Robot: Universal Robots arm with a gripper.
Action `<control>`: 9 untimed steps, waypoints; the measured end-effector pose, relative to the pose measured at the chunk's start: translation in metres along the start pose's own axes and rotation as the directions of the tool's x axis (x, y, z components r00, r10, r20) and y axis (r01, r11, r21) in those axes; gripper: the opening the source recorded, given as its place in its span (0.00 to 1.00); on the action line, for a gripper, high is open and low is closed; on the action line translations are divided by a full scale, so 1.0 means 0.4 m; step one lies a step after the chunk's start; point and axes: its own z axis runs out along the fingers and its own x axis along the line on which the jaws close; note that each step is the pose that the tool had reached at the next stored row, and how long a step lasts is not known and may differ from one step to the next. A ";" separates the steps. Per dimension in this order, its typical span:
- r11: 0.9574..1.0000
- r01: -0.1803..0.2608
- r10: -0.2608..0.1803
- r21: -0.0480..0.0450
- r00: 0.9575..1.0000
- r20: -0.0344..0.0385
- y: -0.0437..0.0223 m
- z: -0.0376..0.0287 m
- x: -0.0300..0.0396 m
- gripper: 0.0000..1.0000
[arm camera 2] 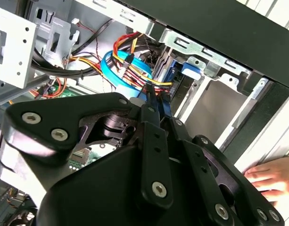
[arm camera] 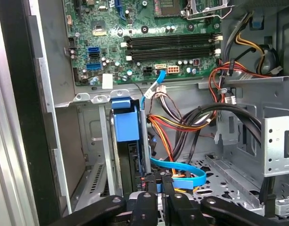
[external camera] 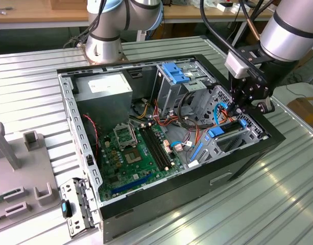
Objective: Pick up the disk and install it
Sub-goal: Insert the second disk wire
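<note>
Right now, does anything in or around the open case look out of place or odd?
Yes: a person's hand rests on the table beside the computer case in the second wrist view, close to the gripper working at the blue-framed disk in its bay. Inside, cables lie in loose tangles, but nothing looks damaged.

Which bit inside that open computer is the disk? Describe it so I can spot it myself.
Find the open black computer case, then its corner on the exterior view's right, beneath the gripper. The disk stands on edge there, in a low metal bay against the case wall. Its blue plastic frame shows at the open top of that bay, unlike the blue latch on top of the taller cage or the grey power-supply box.
</note>
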 end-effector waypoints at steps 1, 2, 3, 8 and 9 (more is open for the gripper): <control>1.000 0.003 -0.003 0.001 1.000 0.001 0.002 0.000 0.002 0.16; 1.000 0.005 -0.005 0.002 1.000 0.001 0.005 -0.001 0.003 0.16; 1.000 0.006 -0.006 0.003 1.000 0.001 0.008 -0.001 0.003 0.16; 0.999 0.024 -0.024 0.044 1.000 0.008 0.023 -0.004 0.014 0.16; 0.998 0.025 -0.025 0.049 1.000 0.009 0.025 -0.004 0.016 0.16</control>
